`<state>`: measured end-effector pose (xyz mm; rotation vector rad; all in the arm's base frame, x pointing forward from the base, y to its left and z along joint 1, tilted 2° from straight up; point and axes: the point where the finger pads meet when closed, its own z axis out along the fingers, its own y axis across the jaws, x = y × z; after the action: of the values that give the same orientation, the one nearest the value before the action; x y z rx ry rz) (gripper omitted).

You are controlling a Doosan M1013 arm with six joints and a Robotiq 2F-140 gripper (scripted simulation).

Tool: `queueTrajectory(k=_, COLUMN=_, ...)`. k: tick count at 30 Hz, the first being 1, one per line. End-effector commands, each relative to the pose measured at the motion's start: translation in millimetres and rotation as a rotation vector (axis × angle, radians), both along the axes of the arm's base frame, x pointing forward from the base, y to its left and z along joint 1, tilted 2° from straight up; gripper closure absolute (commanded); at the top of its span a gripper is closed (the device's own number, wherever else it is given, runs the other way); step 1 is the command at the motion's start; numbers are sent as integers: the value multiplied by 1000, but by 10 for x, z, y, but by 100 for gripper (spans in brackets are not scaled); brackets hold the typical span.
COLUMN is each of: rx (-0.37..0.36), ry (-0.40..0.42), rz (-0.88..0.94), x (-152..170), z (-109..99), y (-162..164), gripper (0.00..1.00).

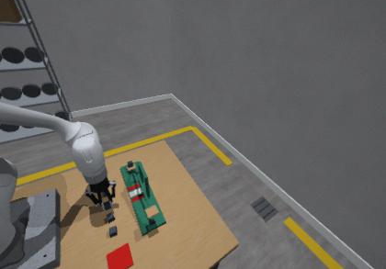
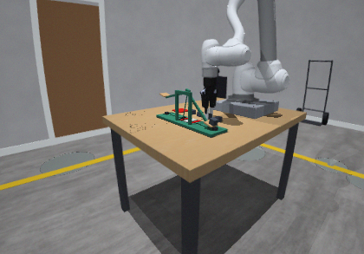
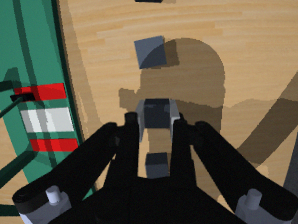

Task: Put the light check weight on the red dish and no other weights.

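My gripper (image 3: 157, 109) points straight down at the table beside the green rocker balance (image 1: 141, 196), and its pads are closed against the two sides of a dark cube check weight (image 3: 157, 113) that rests on the wood. The gripper also shows in the top view (image 1: 107, 204) and the exterior view (image 2: 209, 108). Two more dark weights lie in a row beyond it (image 3: 150, 51), toward the red dish (image 1: 119, 256), which lies flat near the table's front edge with nothing on it. Another weight (image 1: 130, 164) sits on the balance's far pan. The scale's white and red fields (image 3: 45, 119) show at the left of the wrist view.
The robot's grey base plate (image 1: 32, 227) takes up the table's left side. The balance's upright post and beam (image 2: 186, 103) rise close to the right of my gripper. A small dark block (image 3: 157, 163) shows under my palm. A shelf rack (image 1: 28, 71) stands off the table.
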<state>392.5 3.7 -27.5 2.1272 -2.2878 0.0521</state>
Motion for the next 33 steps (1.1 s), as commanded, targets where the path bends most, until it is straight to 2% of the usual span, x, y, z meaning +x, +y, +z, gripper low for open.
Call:
queueTrajectory(k=1, rx=0, ry=0, rz=0, x=0, z=0, y=1, gripper=76)
queueTrajectory(k=13, rx=0, ry=0, rz=0, x=-1, z=41, y=2, gripper=76)
queueTrajectory(k=19, rx=0, ry=0, rz=0, x=-3, z=278, y=11, gripper=76)
queueTrajectory(k=21, rx=0, ry=0, rz=0, x=-3, z=278, y=11, gripper=76)
queueTrajectory(k=28, rx=0, ry=0, rz=0, x=-6, z=620, y=23, gripper=76)
queueTrajectory(k=33, rx=0, ry=0, rz=0, x=-7, z=699, y=26, gripper=76)
